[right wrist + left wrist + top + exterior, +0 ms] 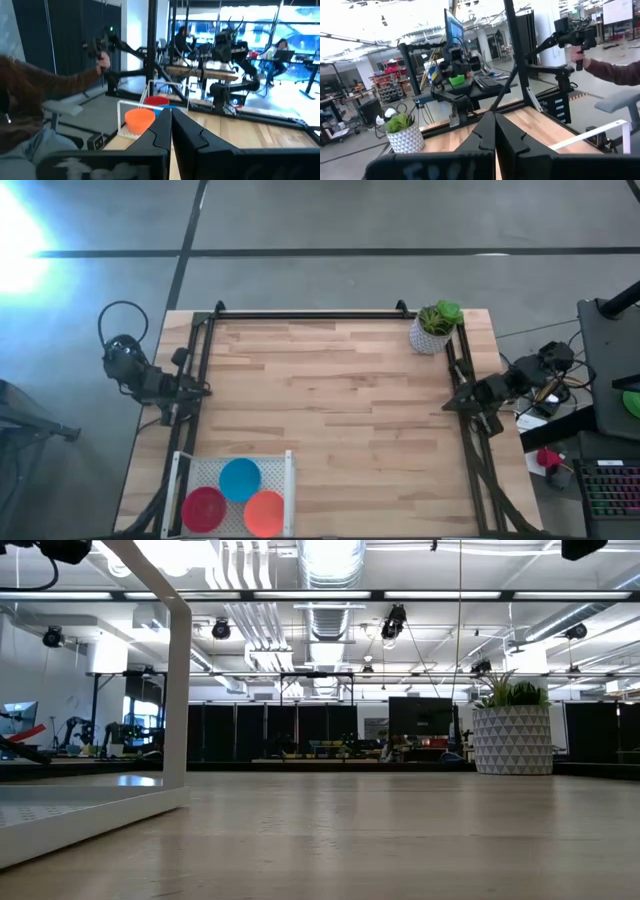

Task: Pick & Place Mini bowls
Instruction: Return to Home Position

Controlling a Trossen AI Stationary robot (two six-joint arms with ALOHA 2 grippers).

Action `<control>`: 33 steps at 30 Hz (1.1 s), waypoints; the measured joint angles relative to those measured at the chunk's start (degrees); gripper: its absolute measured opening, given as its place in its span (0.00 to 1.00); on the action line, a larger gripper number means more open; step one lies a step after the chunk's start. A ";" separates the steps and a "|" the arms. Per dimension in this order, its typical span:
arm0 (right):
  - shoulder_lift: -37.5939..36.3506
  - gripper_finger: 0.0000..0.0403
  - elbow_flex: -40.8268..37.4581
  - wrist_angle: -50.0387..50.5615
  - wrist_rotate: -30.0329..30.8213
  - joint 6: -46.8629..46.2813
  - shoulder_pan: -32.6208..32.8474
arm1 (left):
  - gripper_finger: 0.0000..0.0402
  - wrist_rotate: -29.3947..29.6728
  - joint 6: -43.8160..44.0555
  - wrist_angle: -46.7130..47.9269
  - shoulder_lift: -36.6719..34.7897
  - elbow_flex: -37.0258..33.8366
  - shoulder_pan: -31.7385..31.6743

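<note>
Left gripper (492,120): fingers pressed together, nothing between them. It sits at the left edge of the bench (340,410), about midway along. Right gripper (171,116): also closed on nothing, midway along the right edge.

We find the mini bowls on the white shelf (180,475) at a left corner of the bench: red mini bowl (204,508) and orange mini bowl (264,513) side by side, blue mini bowl (240,478) just beside both. We cannot tell how many are stacked under each. Plant pot (432,330): diagonally opposite corner, right side.
</note>
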State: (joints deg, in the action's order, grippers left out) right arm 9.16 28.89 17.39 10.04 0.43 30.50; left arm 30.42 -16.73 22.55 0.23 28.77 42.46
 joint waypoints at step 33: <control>-9.12 0.02 -15.15 -10.53 -2.58 3.52 -0.17 | 0.00 1.02 -2.71 -10.67 -0.11 -10.39 0.00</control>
State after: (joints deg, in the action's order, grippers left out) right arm 0.04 13.73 6.86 7.46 3.95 30.33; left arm 31.44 -19.44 11.87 0.12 18.38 42.46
